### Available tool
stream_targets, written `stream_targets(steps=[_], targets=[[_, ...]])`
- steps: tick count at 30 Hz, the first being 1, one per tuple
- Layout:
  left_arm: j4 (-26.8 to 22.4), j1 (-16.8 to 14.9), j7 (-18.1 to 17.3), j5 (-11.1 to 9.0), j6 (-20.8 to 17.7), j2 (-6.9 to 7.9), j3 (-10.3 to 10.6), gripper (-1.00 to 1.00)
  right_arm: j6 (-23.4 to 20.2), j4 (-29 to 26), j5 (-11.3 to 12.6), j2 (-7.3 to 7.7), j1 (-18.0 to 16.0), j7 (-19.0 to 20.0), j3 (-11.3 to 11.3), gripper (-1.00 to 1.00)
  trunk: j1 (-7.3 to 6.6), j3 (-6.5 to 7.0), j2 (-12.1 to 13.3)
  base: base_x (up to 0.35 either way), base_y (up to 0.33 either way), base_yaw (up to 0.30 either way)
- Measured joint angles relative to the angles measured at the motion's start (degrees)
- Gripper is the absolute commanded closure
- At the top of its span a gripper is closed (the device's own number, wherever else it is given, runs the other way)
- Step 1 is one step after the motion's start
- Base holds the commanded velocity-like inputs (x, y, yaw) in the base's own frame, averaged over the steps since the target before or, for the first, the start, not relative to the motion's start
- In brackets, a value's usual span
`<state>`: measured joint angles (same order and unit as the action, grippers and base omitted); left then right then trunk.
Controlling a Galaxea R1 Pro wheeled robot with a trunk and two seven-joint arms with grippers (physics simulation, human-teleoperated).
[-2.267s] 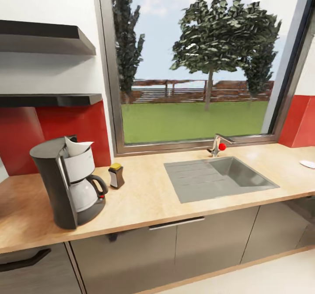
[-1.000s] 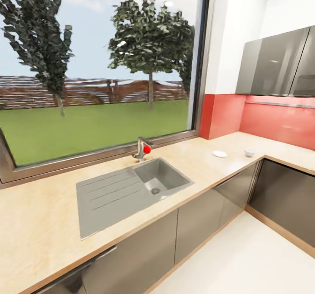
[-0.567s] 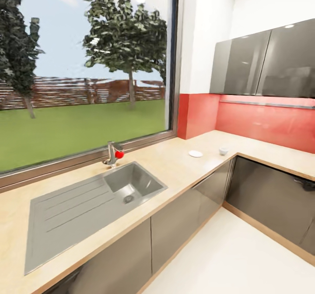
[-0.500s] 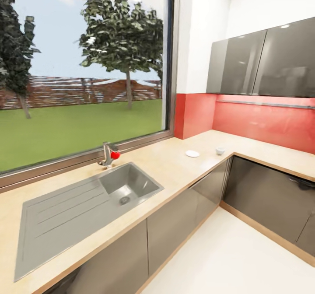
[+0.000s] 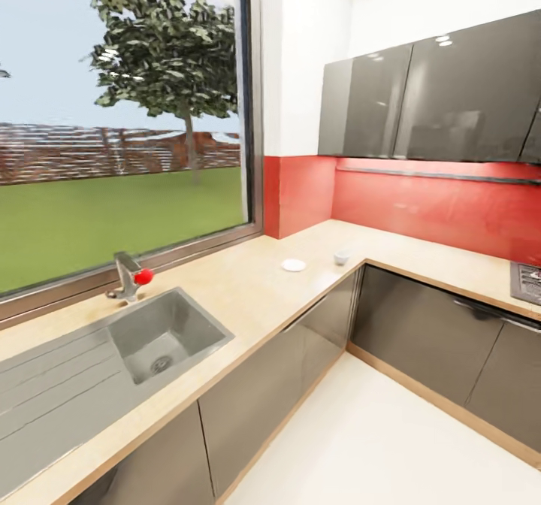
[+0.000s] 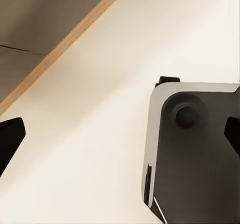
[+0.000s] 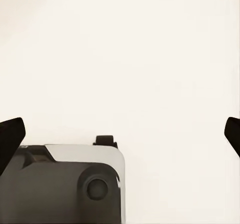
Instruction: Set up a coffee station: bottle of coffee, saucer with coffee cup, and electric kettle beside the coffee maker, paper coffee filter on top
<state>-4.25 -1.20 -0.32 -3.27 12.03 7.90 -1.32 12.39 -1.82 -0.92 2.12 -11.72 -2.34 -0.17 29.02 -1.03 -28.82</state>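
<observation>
**Saucer and cup sighted at the counter corner, both grippers carried empty**

The kitchen corner is seen from the head view. A light wooden countertop is run along under the window and is turned at the red backsplash toward the right. The saucer is found lying flat on the countertop, near the corner, and the coffee cup is stood just beside it, apart from it and not on it. Both are seen small and far off, so finer detail cannot be told.

Nearer the camera, the sink is set into the counter, with the tap and its red knob at the back edge by the window frame. Dark grey wall cabinets are hung above the backsplash, and dark base cabinets are fitted below the counter. At the far right edge, part of a cooktop is caught on the counter.

In the left wrist view, the left gripper is shown spread wide, with dark fingertips at the frame's edges and nothing held between; the pale floor and a part of the robot's base are seen beyond. In the right wrist view, the right gripper is likewise spread and empty, over the same pale floor.
</observation>
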Motion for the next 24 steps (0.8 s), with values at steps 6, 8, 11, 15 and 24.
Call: stream_targets(steps=[6, 8, 11, 15, 24], targets=[[-0.01, 0.01, 0.00, -0.03, 0.00, 0.01, 0.04, -1.00, -0.01, 0.06, -0.20, -0.08, -0.01, -0.04, 0.21, -1.00, 0.00, -0.29, 0.00, 0.223, -0.254, -0.070], [-0.02, 0.01, 0.00, -0.02, 0.00, 0.00, 0.04, -1.00, -0.05, 0.09, -0.28, -0.08, -0.01, 0.00, 0.28, -1.00, 0.00, -0.31, 0.00, 0.222, -0.254, -0.009], [-0.02, 0.02, 0.00, -0.01, 0.00, 0.01, 0.06, -1.00, -0.07, 0.10, -0.34, -0.15, -0.01, 0.06, 0.34, -1.00, 0.00, -0.32, 0.00, 0.222, -0.255, -0.003], [-0.02, 0.02, 0.00, 0.04, 0.00, 0.00, 0.07, -1.00, -0.08, 0.10, -0.35, -0.25, -0.01, 0.00, 0.36, -1.00, 0.00, -0.32, 0.00, 0.221, -0.255, 0.000], [-0.02, 0.02, 0.00, 0.07, 0.00, -0.04, 0.02, -1.00, -0.07, 0.10, -0.35, -0.27, -0.01, -0.01, 0.38, -1.00, 0.00, -0.32, 0.00, 0.221, -0.255, 0.000]])
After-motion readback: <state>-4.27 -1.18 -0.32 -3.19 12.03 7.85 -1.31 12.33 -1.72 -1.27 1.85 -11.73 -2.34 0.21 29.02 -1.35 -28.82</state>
